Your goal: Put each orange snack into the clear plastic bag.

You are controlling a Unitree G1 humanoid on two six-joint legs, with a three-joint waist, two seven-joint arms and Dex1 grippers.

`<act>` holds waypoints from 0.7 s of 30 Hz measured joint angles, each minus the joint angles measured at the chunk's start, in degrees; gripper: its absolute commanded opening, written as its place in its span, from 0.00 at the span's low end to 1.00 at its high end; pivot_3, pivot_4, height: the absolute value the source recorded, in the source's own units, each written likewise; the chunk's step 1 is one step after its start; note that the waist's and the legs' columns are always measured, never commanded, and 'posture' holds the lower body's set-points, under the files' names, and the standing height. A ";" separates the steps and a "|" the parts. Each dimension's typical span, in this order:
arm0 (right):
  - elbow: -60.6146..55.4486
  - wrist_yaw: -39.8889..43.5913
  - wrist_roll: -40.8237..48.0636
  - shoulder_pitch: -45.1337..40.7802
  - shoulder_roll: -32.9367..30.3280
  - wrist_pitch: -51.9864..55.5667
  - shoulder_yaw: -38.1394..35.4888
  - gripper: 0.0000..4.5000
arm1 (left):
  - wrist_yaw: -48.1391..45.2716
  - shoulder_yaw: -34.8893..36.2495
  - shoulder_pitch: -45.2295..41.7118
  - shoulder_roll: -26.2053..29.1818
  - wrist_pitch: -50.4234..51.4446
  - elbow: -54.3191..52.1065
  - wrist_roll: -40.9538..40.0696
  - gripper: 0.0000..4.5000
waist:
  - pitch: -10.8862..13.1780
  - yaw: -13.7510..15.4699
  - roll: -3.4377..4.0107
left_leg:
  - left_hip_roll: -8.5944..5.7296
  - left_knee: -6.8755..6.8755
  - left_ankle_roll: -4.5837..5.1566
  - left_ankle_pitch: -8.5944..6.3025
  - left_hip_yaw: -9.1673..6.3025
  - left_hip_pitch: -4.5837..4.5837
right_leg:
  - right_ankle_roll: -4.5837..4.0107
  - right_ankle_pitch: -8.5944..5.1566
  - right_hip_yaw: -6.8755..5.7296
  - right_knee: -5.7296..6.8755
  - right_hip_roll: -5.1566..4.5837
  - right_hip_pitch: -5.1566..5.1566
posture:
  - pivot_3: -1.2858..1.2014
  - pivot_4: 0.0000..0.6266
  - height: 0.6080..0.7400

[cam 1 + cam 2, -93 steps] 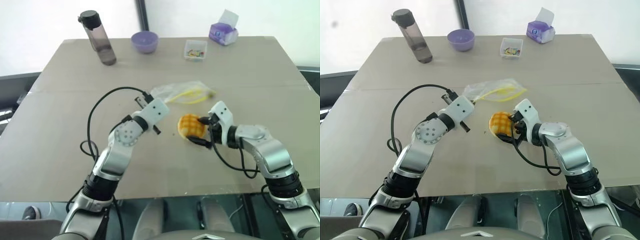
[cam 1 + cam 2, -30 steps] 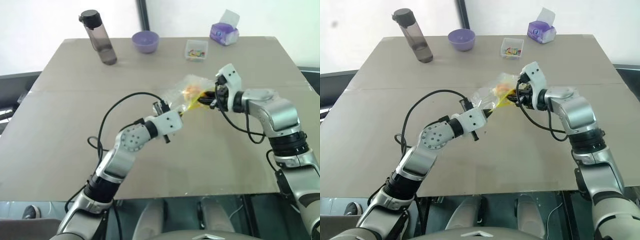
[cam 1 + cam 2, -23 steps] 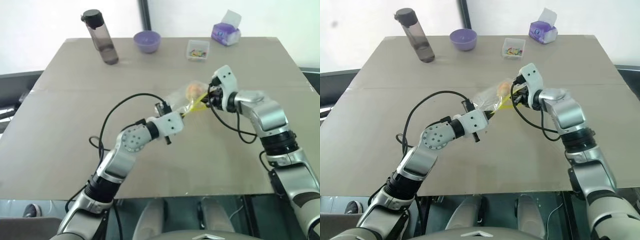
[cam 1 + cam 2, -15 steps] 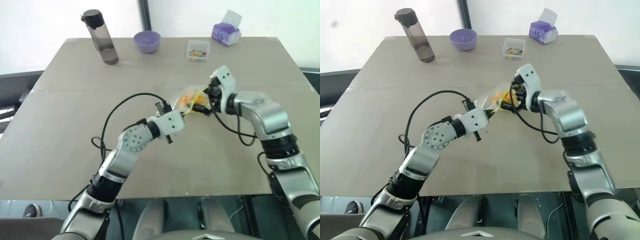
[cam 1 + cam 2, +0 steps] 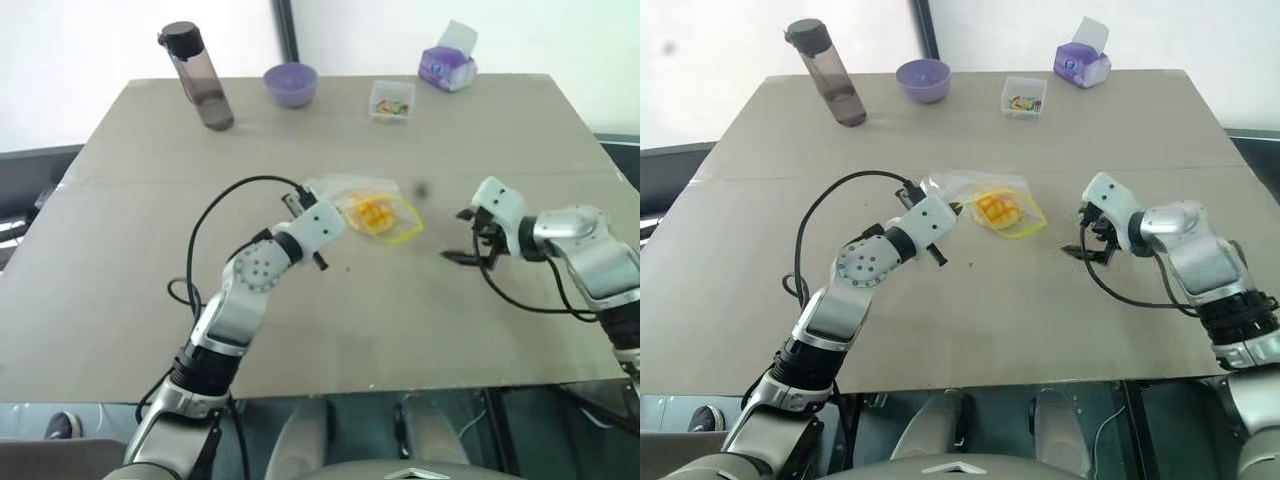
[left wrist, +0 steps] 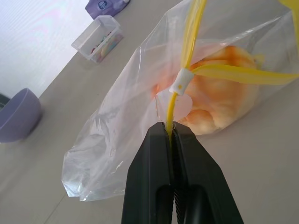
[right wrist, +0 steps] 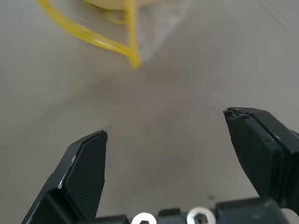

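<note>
Snack lies inside the clear plastic bag on the counter; your left end effector pinches its yellow drawstring, and your right end effector, beside the bag, gapes empty. Tug the drawstring and the unsealed mouth could spill it.

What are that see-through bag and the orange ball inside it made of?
The clear plastic bag looks like thin glossy plastic film: transparent, creased, with a yellow drawstring. The orange snack looks soft and bread-like, matte with a grid pattern, though it may be a foam toy.
</note>
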 measured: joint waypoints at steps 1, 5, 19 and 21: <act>1.33 -1.33 -0.75 -0.38 1.42 -1.03 0.01 0.98 | 0.00 -0.01 0.00 -0.08 0.04 -0.01 -0.01 0.00 | 0.00 -0.08 0.00 | 0.00 -0.01 -0.01 0.00 0.02 -0.01 | 0.00 0.00 0.03 -0.01 0.00 -0.02 | 0.52 0.24 1.00; 2.33 -3.26 -2.49 -1.05 6.84 -4.06 0.46 0.98 | 0.00 -0.22 0.00 -0.20 0.18 -0.01 -0.01 0.00 | 0.00 -0.04 0.00 | 0.01 -0.04 -0.01 0.01 0.01 -0.02 | 0.00 0.00 0.03 -0.01 0.02 -0.05 | 0.52 0.24 1.00; 4.36 -6.41 -4.97 -1.60 12.69 -5.61 0.96 0.24 | 0.05 -0.34 0.34 -0.01 0.96 -0.03 0.00 0.00 | 0.00 -0.02 0.00 | -0.02 -0.01 -0.01 0.01 -0.01 -0.02 | 0.00 0.00 0.01 0.00 -0.01 -0.03 | 0.52 0.24 1.00; 4.36 -6.38 -4.95 -1.60 12.81 -5.59 0.96 0.04 | 0.05 -0.34 0.43 0.05 0.97 -0.03 0.01 0.00 | 0.00 -0.02 0.00 | -0.02 -0.01 -0.01 0.01 -0.01 -0.01 | 0.00 0.00 0.01 0.00 0.00 -0.03 | 0.52 0.24 1.00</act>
